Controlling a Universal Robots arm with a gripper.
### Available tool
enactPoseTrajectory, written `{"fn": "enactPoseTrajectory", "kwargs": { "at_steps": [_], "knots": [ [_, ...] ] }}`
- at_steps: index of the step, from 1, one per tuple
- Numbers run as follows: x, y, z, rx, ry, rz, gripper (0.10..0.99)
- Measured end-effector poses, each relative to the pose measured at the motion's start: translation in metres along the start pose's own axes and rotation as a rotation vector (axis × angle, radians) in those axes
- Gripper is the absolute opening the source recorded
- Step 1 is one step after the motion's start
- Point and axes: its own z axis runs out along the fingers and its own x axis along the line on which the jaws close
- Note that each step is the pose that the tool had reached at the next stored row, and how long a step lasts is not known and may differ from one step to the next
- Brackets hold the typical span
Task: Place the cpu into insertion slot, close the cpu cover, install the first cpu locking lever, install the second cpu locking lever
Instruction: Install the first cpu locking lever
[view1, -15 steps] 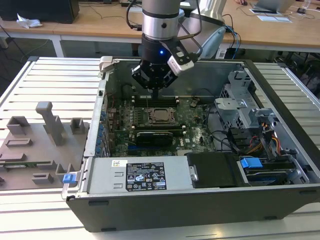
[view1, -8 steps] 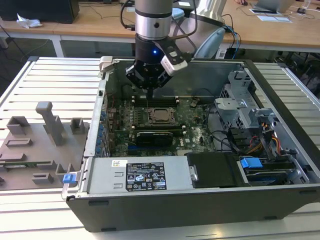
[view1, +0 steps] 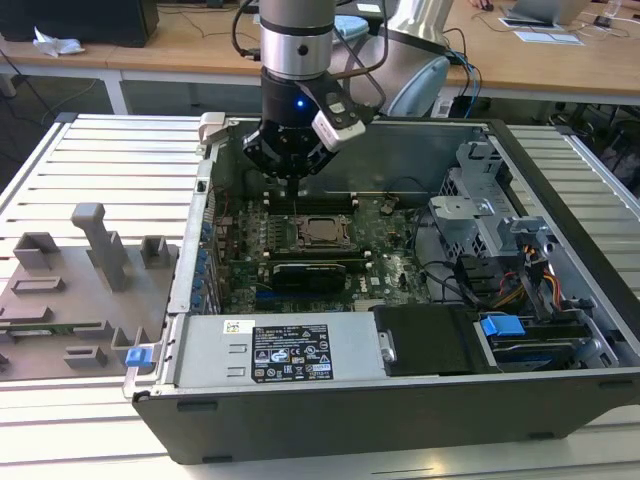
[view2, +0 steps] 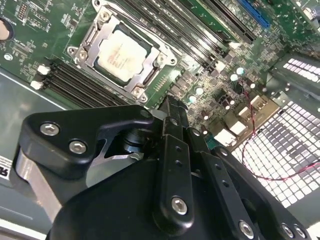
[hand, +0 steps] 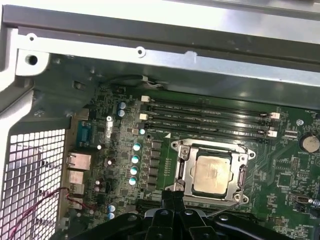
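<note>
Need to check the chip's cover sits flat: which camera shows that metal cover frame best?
The second wrist view: the cover frame is closest and whole around the chip. The first wrist view shows it too, one corner behind the fingers. The exterior view shows it small.

One cpu (hand: 211, 173), one cpu cover (hand: 184, 167), one coin battery (hand: 310, 143) – and four long memory slots (hand: 210, 117) on one side of the socket in the first wrist view. One pc case (view1: 560, 200), one black graphics card (view1: 310, 272), one arm w/ one gripper (hand: 172, 195). Two blue tabs – one (view1: 140, 355) at the case's outer corner, one (view1: 500, 325) inside.
</note>
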Motion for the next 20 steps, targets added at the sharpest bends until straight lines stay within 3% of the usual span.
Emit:
{"fn": "enactPoseTrajectory", "kwargs": {
  "at_steps": [8, 12, 16, 20],
  "knots": [
    [0.0036, 0.0226, 0.0005, 0.0, 0.0, 0.0, 0.106],
    [0.0024, 0.0418, 0.0027, 0.0, 0.0, 0.0, 0.106],
    [0.0025, 0.0439, 0.0087, 0.0, -0.0001, 0.0, 0.106],
    [-0.0028, 0.0443, 0.0115, 0.0, -0.0001, 0.0, 0.106]
  ]
}}
